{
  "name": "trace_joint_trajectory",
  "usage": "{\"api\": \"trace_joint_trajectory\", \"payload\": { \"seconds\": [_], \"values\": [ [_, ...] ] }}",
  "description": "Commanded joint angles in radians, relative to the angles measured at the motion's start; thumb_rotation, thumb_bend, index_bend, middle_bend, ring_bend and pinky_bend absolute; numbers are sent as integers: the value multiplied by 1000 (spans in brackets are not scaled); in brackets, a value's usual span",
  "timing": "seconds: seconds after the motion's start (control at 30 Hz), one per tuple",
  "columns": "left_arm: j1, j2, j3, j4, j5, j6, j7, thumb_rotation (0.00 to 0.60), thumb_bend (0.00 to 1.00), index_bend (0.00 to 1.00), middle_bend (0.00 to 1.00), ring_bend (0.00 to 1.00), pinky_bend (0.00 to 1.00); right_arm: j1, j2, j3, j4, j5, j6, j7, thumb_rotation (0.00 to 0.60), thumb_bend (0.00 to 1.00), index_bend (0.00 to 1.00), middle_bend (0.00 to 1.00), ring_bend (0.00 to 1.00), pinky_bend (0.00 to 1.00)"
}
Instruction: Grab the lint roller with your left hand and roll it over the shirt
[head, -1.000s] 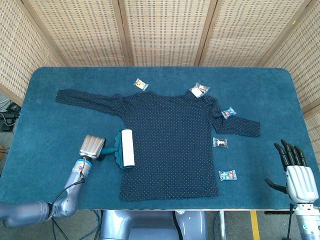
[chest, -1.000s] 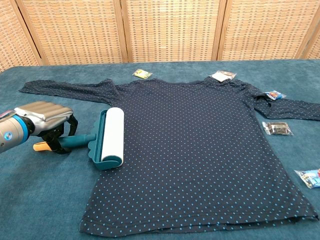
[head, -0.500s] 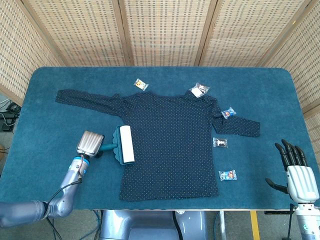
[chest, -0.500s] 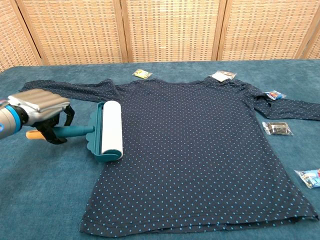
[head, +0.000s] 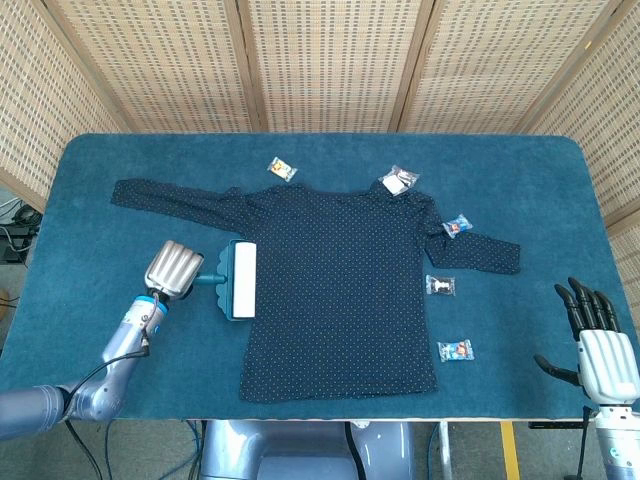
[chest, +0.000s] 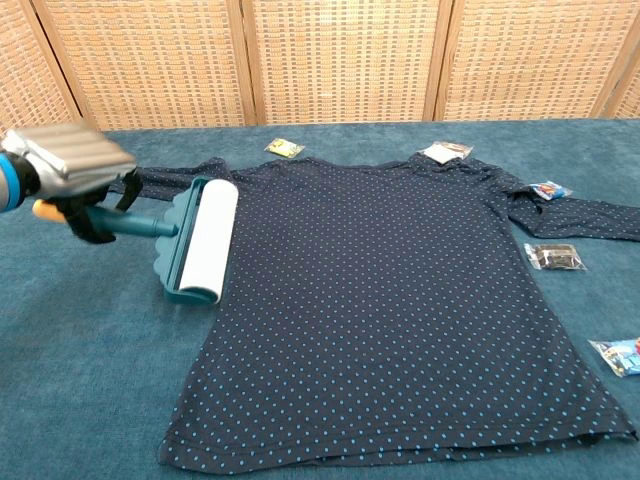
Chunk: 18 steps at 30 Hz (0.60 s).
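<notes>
One shirt (head: 345, 280), one roller (head: 238, 280) gripped by the left robot hand (head: 170, 268), five small packets; right robot hand (head: 594, 340) spread, empty. No writing legible.

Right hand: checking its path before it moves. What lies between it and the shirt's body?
In the head view, between the right hand and the shirt lie two small snack packets on bare blue tablecloth; nothing else.

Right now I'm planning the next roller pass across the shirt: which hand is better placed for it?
Left: the left hand holds the lint roller at the shirt edge; the right hand is far off, holding nothing.
</notes>
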Motion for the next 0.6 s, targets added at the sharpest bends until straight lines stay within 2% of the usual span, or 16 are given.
{"api": "trace_joint_trajectory", "payload": {
  "seconds": [0.03,0.2,0.3,0.6],
  "values": [
    [-22,2,-10,4,-3,-16,6,600,878,897,889,807,741,2,-2,2,5,5,-6,1,600,93,0,0,0,0],
    [-62,-27,-34,31,-60,-41,24,600,882,897,889,807,741,6,-5,3,11,16,-18,-3,600,93,0,0,0,0],
    [-99,-53,-62,39,-160,-88,27,600,886,897,889,807,741,9,-8,4,16,25,-28,-5,600,92,0,0,0,0],
    [-196,-86,-48,82,-294,-164,94,600,887,898,888,807,741,15,-14,6,30,41,-47,0,600,92,0,0,0,0]
  ]
}}
